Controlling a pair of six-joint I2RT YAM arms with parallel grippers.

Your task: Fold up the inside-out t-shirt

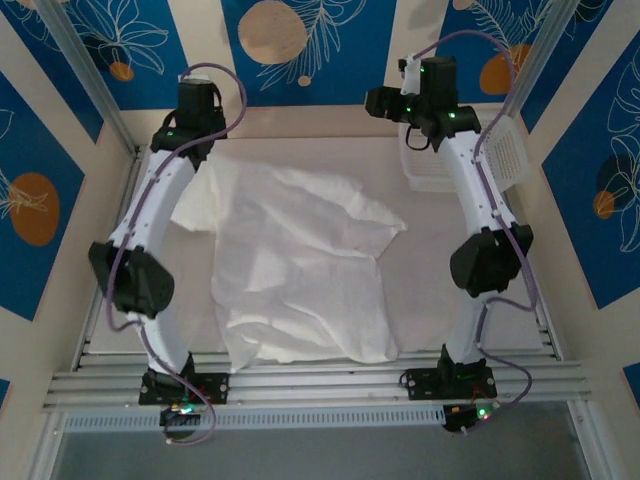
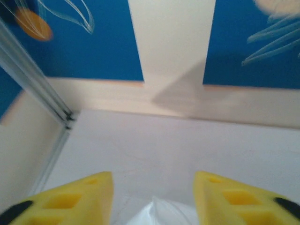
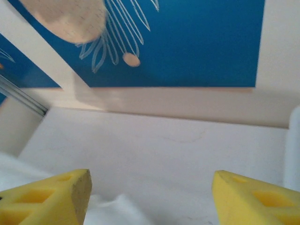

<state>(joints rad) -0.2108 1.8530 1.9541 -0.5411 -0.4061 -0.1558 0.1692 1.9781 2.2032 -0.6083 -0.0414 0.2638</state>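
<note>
The wrinkled white thin-fabric t-shirt (image 1: 295, 265) is spread lengthwise down the counter (image 1: 430, 280); its far edge probably lies just beneath the half-open, empty left tool (image 2: 153, 197), with the right tool (image 3: 150, 197) also open and empty.

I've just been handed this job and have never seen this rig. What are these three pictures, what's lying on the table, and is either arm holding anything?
The overhead picture looks down from behind two white robot arms bolted at the table's near edge. Between them the wrinkled white thin-fabric t-shirt lies spread on the pale table, not yet folded. At the far right stands a white plastic mesh basket.

The other two pictures come from cameras on each wrist; the yellow foam wedges at the bottom are that arm's own fingers. The left pincer is open, with a bit of white cloth showing below the gap but not gripped. The right pincer is open too, over bare table with white cloth at the lower left. Both arms reach toward the far edge, and neither holds anything.
</note>
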